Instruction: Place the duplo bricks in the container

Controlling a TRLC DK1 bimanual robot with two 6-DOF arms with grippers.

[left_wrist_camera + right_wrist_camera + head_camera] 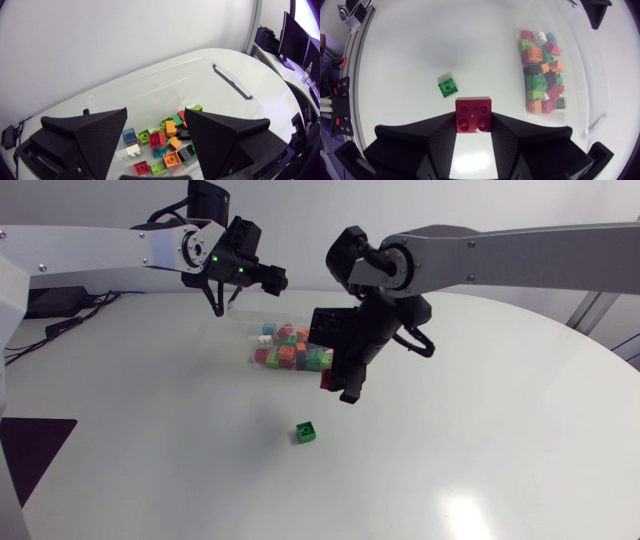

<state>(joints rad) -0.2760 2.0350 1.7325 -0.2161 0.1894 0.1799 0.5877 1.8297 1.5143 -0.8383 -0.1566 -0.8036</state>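
A clear plastic container [254,330] at the back middle of the table holds several coloured duplo bricks [292,350]. My left gripper [272,279] hangs above its far edge, open and with nothing in it; in the left wrist view the brick pile [165,142] shows in the wide gap between its fingers [90,135]. My right gripper [338,383] is just in front of the container, above the table and shut on a dark red brick [474,115]. A green brick [306,432] lies alone on the table, below and ahead of that gripper, and shows as the green brick [447,87] in the right wrist view.
The white table [480,440] spreads wide in front and to the right of the container. The container's wall [580,95] stands off to the side of the right gripper, with the pile [542,75] inside it.
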